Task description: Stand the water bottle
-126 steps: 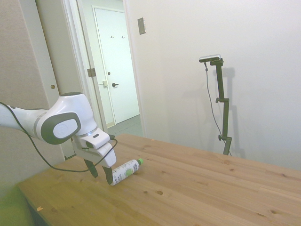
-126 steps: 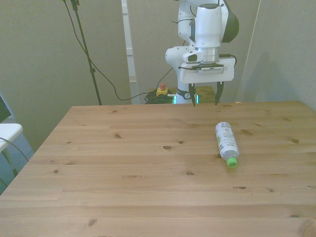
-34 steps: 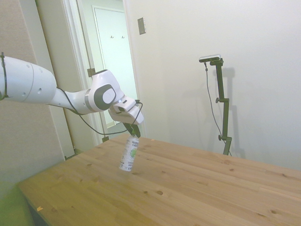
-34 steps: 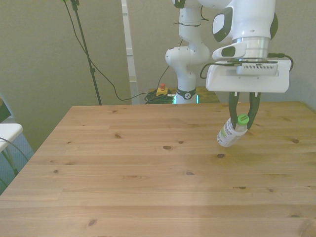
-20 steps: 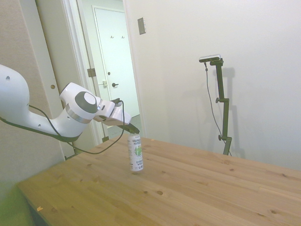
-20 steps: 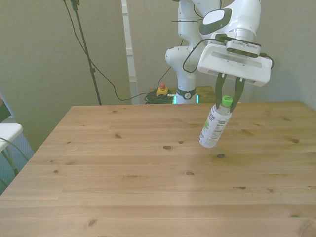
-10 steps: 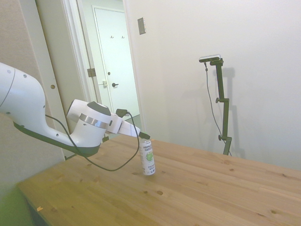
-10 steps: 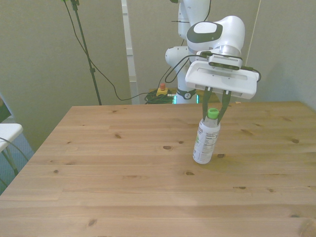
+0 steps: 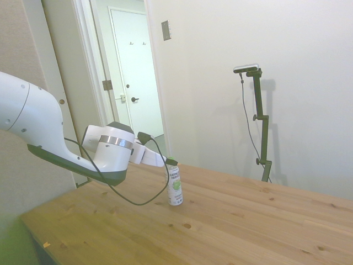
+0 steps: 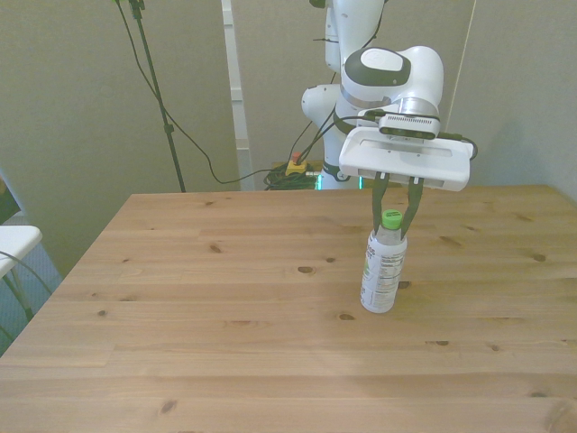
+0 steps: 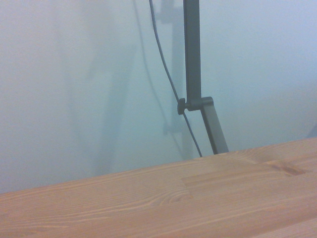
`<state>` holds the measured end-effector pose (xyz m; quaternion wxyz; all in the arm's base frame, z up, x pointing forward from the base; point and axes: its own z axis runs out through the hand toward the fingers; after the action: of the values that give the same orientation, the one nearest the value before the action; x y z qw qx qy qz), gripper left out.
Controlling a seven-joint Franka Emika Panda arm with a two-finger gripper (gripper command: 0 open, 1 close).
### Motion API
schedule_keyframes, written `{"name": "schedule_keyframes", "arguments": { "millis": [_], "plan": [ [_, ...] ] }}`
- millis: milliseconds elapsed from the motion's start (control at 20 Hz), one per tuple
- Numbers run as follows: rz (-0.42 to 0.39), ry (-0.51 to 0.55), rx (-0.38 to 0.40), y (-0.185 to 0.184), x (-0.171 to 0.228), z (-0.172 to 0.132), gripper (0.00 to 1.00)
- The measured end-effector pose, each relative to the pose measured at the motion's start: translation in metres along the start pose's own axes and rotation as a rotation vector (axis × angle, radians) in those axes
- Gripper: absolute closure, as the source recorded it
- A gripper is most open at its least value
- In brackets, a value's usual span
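Observation:
The water bottle (image 10: 381,273), slim with a white label and a green cap (image 10: 391,217), is nearly upright with its base on the wooden table (image 10: 225,307), right of the middle in the front view. My gripper (image 10: 392,223) reaches in level from behind it, and its two dark fingers close in on the neck just under the cap. From the side, the bottle (image 9: 175,189) stands on the table (image 9: 231,221) with the gripper (image 9: 171,162) at its cap. The wrist view shows only table edge and wall, not the bottle.
A white object (image 10: 16,242) sits beyond the table's edge at the front view's left. Cables and a small yellow box with a red button (image 10: 295,166) lie by my base behind the far edge. A doorway (image 9: 135,83) stands behind the arm in the side view.
The bottle, lying on the table at first, was lifted by its neck and swung upright. Over the last half second it straightened and settled onto the table, and the wrist dropped lower.

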<state>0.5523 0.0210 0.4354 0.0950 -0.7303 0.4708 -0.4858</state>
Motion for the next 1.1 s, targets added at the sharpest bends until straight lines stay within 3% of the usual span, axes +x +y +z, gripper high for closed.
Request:
{"name": "schedule_keyframes", "arguments": {
  "millis": [1100],
  "plan": [
    [0.021,-0.027,-0.017,0.02,0.01,0.002,0.0]
  ]
}}
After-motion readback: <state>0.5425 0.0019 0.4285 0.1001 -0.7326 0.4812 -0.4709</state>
